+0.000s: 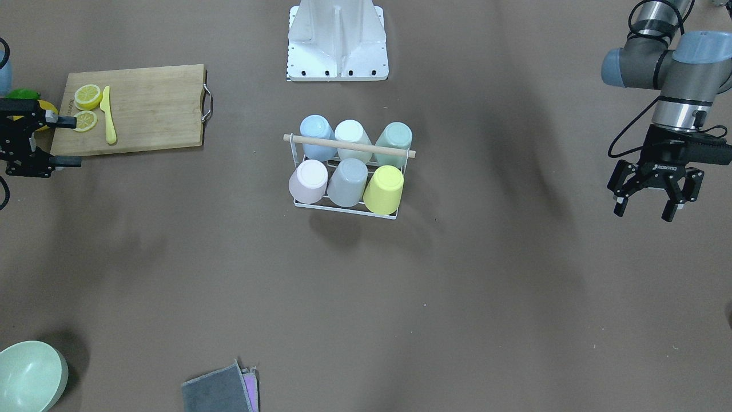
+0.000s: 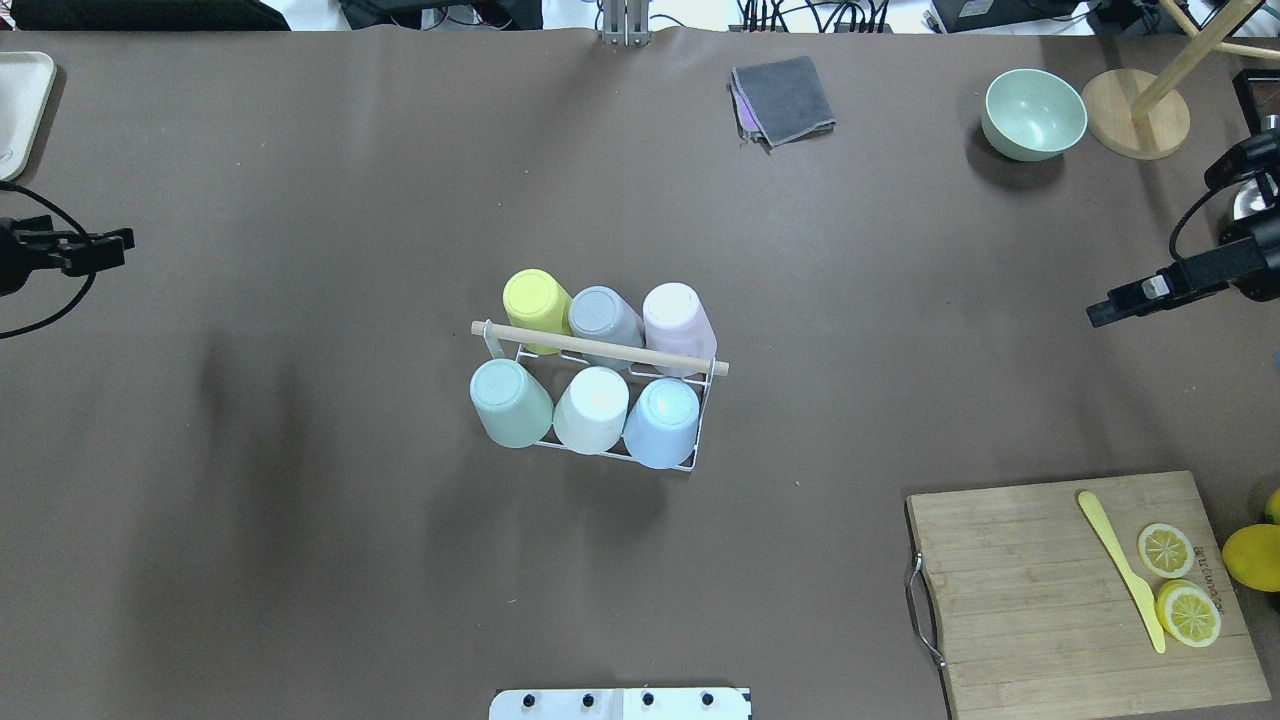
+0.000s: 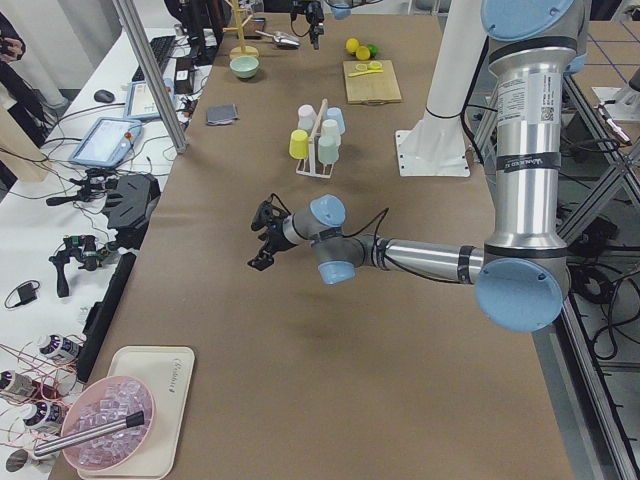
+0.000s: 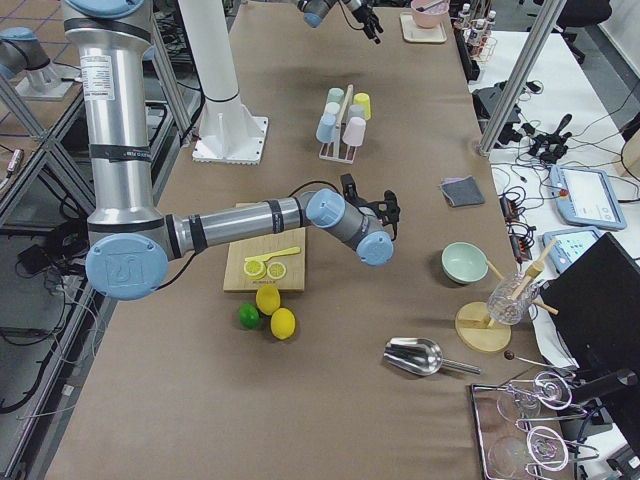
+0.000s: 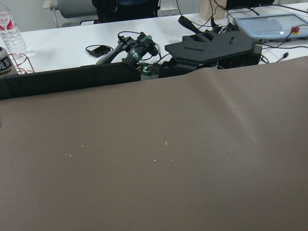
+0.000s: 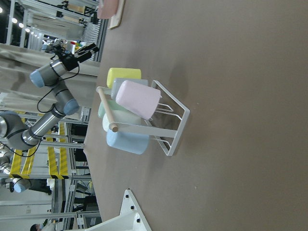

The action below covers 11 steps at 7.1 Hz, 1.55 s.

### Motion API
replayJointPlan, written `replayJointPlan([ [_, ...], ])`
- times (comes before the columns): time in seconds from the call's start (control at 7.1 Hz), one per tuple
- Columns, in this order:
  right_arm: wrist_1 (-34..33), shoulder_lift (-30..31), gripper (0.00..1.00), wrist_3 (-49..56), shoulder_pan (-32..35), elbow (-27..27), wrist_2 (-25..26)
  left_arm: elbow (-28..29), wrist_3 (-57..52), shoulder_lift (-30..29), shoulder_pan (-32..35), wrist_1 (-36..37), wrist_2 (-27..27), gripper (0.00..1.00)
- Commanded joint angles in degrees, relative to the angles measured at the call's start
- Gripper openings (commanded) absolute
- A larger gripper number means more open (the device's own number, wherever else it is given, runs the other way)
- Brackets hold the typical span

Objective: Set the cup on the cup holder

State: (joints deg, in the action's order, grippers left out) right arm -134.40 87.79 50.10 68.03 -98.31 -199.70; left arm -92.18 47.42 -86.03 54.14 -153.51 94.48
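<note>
The white wire cup holder [image 1: 343, 208] with a wooden rod handle [image 1: 349, 146] stands at the table's middle. Several cups sit upside down on its prongs: blue [image 1: 316, 134], white [image 1: 353, 137] and mint [image 1: 394, 140] in one row, pink [image 1: 309, 180], grey [image 1: 349, 182] and yellow [image 1: 384, 189] in the other. The holder also shows in the right wrist view [image 6: 179, 129]. My left gripper [image 1: 643, 213] hangs open and empty far to one side. My right gripper [image 1: 67, 142] is open and empty at the other side, by the cutting board.
A bamboo cutting board [image 1: 148, 109] carries lemon slices [image 1: 88, 96] and a yellow knife [image 1: 108, 117]. A green bowl [image 1: 28, 375] and a grey cloth [image 1: 220, 389] lie at the operators' edge. The white robot base [image 1: 337, 40] stands behind the holder.
</note>
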Motion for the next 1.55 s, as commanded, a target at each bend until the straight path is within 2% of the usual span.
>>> replayJointPlan([
  [0.0, -4.36, -0.16, 0.96, -8.14, 2.27, -0.04, 6.74, -0.11, 0.47, 1.48, 4.36, 5.82, 9.69, 0.98],
  [0.14, -5.94, -0.16, 0.95, -15.23, 3.16, -0.04, 9.21, -0.02, 0.21, 1.57, 7.35, 10.73, 14.63, 0.98],
  [0.42, -7.79, -0.33, 0.92, -26.67, 3.86, -0.03, 15.54, 0.51, -0.14, 2.18, 10.62, 11.83, 18.09, 0.98],
  [0.7, -7.54, -2.26, 0.94, -30.15, 5.88, 0.14, 26.5, 3.66, -5.19, 1.84, 14.48, 12.36, 20.12, 0.98],
  [0.85, -7.11, -3.49, 0.94, -31.89, 7.8, 0.05, 30.99, 3.93, -9.59, 1.57, 17.11, 15.93, 22.73, 0.98],
  [0.99, -2.32, -3.67, 0.94, -35.48, 8.52, 0.4, 35.82, 4.2, -14.77, 1.74, 18.7, 18.83, 23.81, 0.98],
  [1.27, 16.61, -0.18, 0.94, -45.14, 8.79, 2.42, 40.51, 4.2, -17.53, 1.74, 20.03, 21.76, 25.47, 0.98],
  [1.41, 22.89, 1.49, 0.94, -46.66, 8.88, 2.95, 43.4, 4.11, -19.8, 1.92, 22.39, 23.68, 28.79, 0.98],
])
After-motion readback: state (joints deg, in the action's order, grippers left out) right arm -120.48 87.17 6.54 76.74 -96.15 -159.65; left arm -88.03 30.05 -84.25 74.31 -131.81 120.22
